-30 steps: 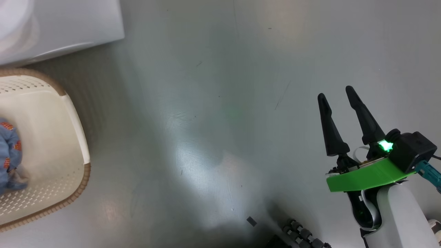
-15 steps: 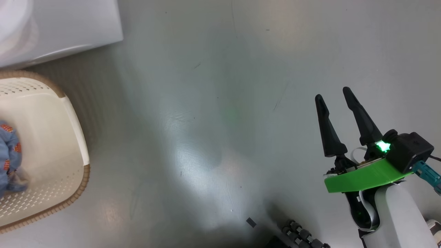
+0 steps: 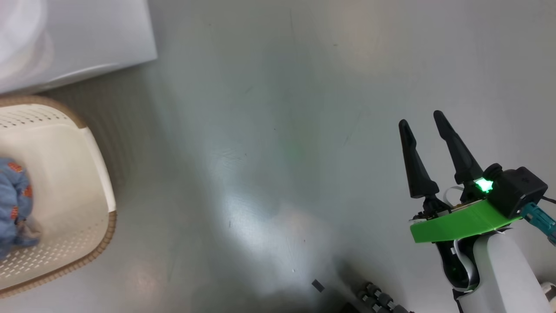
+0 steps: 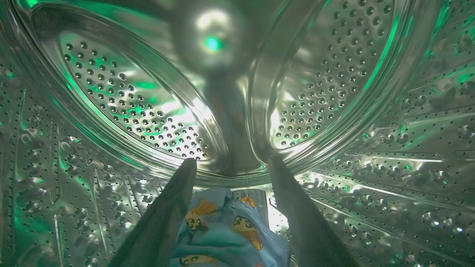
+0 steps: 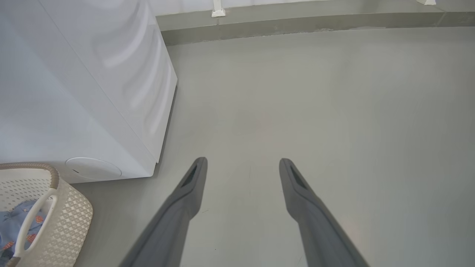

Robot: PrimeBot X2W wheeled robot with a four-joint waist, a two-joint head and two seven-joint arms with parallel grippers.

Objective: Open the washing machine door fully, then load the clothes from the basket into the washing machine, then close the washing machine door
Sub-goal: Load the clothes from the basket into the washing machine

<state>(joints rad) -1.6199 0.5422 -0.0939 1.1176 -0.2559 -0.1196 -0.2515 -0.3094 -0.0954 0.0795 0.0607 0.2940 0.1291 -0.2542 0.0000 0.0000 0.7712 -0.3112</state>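
Grey glossy floor [image 3: 278, 130] stretches beside the white washing machine [image 5: 74, 92]. Inside its steel drum [image 4: 130, 104] the left gripper [image 4: 232, 161] stands with its fingers spread apart, and a blue printed garment [image 4: 230, 230] lies low between them on the drum wall. Another blue garment [image 3: 13, 200] sits in the basket [image 3: 102, 174] just beside the machine. Well apart from them, the right gripper [image 3: 421, 119] hangs over the floor, fingers apart and empty.
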